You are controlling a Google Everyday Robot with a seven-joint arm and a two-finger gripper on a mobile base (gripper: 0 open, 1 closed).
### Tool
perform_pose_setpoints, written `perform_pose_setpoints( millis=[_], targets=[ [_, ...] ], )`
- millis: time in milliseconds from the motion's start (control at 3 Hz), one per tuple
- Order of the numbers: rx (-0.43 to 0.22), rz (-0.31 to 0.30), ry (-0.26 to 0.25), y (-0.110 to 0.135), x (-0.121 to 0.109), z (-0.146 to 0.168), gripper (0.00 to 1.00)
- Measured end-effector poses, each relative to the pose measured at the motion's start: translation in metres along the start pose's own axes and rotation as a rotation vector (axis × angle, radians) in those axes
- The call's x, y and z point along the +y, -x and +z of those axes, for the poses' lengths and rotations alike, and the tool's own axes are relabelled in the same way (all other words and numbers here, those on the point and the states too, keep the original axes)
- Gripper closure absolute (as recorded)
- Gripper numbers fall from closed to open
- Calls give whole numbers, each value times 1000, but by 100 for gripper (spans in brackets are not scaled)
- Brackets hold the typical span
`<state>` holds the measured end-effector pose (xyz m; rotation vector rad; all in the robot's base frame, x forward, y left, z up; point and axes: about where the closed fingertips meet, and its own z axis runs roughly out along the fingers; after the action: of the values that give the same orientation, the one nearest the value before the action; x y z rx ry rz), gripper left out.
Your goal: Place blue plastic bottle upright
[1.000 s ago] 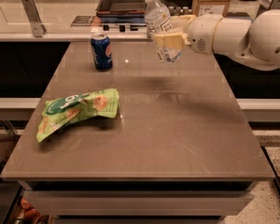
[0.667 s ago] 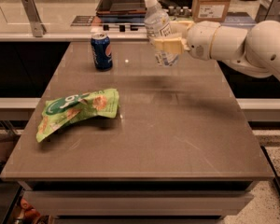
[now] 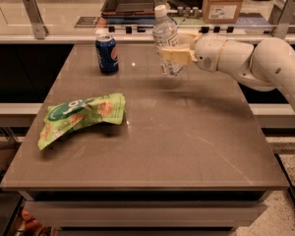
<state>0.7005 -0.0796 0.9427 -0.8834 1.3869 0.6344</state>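
Might tip over if dropped now: gripper (image 3: 174,54) above the table (image 3: 187,141), 2 fingers (image 3: 181,56) squeezing the leaning blue plastic bottle (image 3: 164,31).

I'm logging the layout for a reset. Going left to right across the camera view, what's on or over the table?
green snack bag → soda can → blue plastic bottle, held above the table → gripper, clasping the bottle from its right side.

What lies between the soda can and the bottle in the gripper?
Only bare table, in the camera view. The gripper holds the blue plastic bottle above the far side, apart from the soda can.
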Motion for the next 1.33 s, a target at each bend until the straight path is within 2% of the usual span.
perform_pose_setpoints(
  millis=[333, 1000, 1333],
  targets=[
    [-12, 38, 12, -17, -2, 4, 100],
    [-51, 112, -10, -45, -4, -1, 100],
    [-52, 116, -12, -46, -4, -1, 85]
  ],
)
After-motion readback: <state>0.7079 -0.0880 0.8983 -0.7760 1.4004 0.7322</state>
